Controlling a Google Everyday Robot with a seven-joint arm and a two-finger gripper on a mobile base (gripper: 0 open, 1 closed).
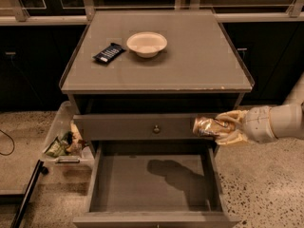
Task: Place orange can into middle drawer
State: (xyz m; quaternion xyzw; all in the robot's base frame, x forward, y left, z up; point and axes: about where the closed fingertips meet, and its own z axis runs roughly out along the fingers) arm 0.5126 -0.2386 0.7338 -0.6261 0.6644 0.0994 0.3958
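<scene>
My gripper (pixel 223 128) comes in from the right and is shut on the orange can (pixel 209 126), a shiny golden can held on its side. The can hangs in front of the right end of the grey drawer front with a round knob (pixel 156 128). It is above the right side of the open middle drawer (pixel 142 186), whose bare grey floor shows the can's shadow. The can touches nothing but my fingers.
On the cabinet top (pixel 199 61) stand a white bowl (pixel 147 43) and a dark flat packet (pixel 109 52). A clear bin with crumpled wrappers (pixel 64 144) sits on the floor to the left of the cabinet. A dark bar (pixel 26 194) lies at the lower left.
</scene>
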